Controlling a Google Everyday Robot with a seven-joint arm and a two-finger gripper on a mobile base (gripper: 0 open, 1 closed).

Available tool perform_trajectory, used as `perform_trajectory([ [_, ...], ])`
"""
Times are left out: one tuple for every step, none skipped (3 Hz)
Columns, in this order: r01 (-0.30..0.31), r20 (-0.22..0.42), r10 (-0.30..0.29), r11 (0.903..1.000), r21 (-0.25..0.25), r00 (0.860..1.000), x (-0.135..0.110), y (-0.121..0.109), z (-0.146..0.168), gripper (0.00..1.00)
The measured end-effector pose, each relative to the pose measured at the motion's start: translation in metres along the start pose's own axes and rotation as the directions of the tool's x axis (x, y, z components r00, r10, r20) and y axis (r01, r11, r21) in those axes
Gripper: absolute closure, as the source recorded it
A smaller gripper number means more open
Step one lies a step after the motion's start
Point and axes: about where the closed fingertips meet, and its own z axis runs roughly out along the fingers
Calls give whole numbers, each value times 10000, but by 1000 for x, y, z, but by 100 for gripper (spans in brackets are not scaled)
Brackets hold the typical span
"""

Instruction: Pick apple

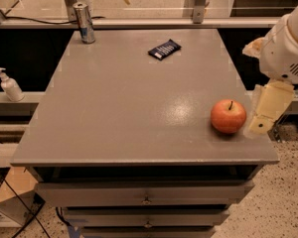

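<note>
The apple point(228, 116) is round and orange-red with a short dark stem. It stands upright on the grey table point(124, 108), near the right edge and towards the front. My gripper point(263, 115) hangs from the white arm at the right side of the view. It is just right of the apple, well above the apple's height over the table's right edge. It holds nothing that I can see.
A dark blue snack bar point(164, 49) lies at the table's back middle. A metal can point(84, 23) stands at the back left corner. A white pump bottle point(10, 86) stands on a ledge to the left. Drawers point(146, 195) sit under the tabletop.
</note>
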Motion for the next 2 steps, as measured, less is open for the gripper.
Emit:
perform_trajectory([
  [60, 74, -59, 9998, -172, 10000, 1, -2, 31, 0],
  [-81, 31, 82, 9988, -477, 10000, 4, -4, 69, 0],
])
